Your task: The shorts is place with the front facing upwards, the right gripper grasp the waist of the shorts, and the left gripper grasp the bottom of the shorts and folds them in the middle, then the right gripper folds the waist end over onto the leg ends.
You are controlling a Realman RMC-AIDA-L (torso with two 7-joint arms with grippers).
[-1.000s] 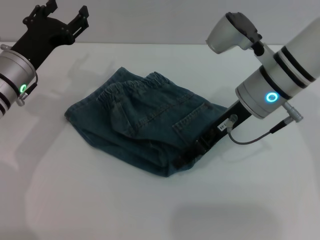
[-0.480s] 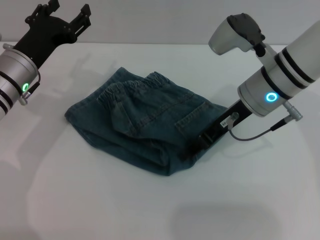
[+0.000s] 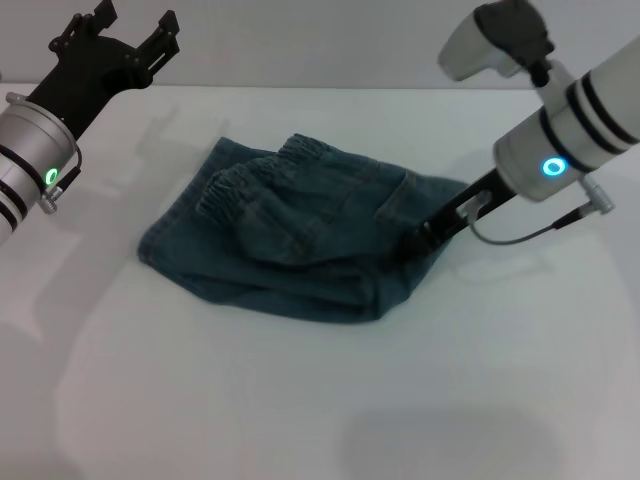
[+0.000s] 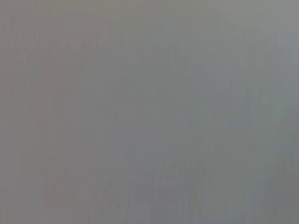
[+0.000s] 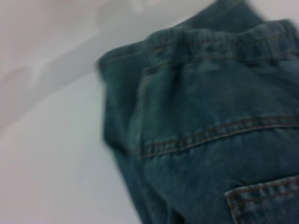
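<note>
The blue denim shorts (image 3: 300, 235) lie bunched and folded on the white table (image 3: 300, 400) in the head view, with the elastic waistband (image 3: 250, 178) ruffled toward the far left. My right gripper (image 3: 420, 238) is at the cloth's right edge, part open at a raised corner of the shorts near a pocket. The right wrist view is filled with the shorts (image 5: 210, 130), showing the waistband (image 5: 205, 39) and a pocket corner (image 5: 266, 198). My left gripper (image 3: 130, 25) hangs open above the table's far left corner, away from the cloth. The left wrist view shows only plain grey.
A grey cable (image 3: 520, 232) loops from the right wrist above the table. The table's far edge (image 3: 300, 88) meets a pale wall behind the shorts.
My right gripper has moved to the right, taking the shorts' near right edge with it. The cloth has shifted and bunched. The left arm has stayed still.
</note>
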